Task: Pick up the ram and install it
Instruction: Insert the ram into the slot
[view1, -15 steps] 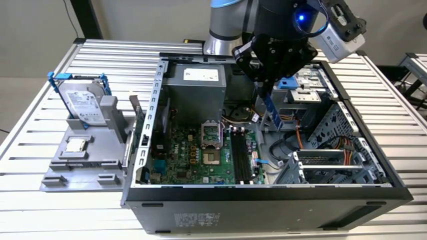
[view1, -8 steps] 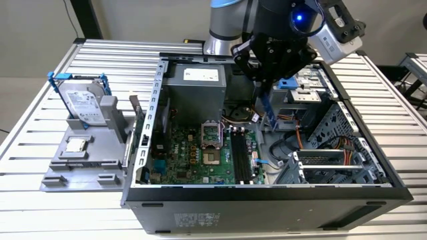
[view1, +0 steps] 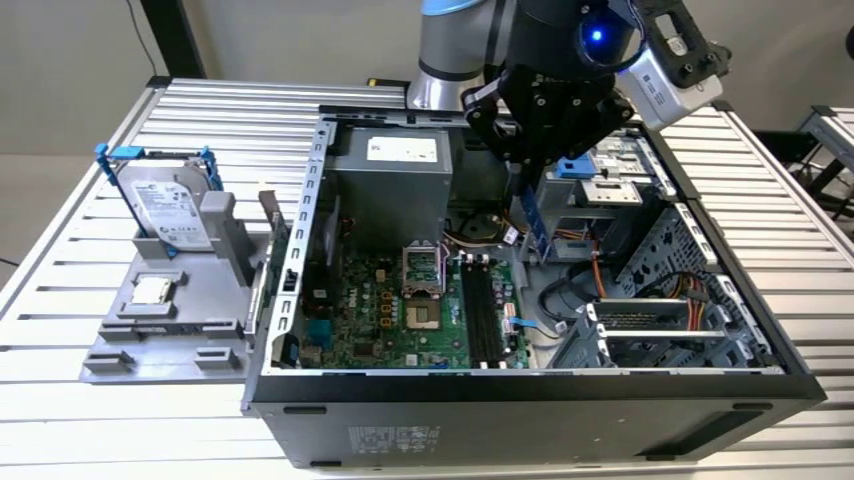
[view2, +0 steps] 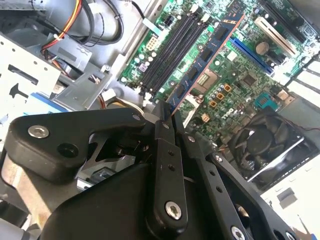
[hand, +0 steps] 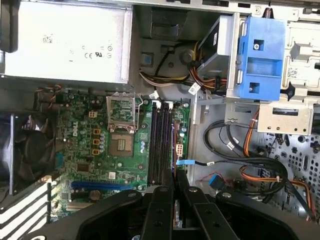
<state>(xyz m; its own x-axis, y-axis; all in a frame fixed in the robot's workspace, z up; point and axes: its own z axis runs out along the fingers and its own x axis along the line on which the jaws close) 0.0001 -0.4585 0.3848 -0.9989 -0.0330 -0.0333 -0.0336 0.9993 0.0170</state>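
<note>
One ram (view1: 531, 215) stick, and we've got it clenched between the fingers of the gripper (view1: 523, 168), hanging upright inside the open PC case (view1: 534, 385). In the second wrist view it floats above the motherboard (view2: 235, 85) – lined up alongside the black memory slots (view2: 170, 50), not seated yet.

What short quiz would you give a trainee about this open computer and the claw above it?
1. True or false: the claw, above the open case, is shut on the ram.
2. Where does the hard drive stand? A: inside the case. B: on the grey stand outside the case. C: in the claw.
3. Fill in: the black memory slots hold ___ sticks.
Key: 1 true; 2 B; 3 no.
</note>
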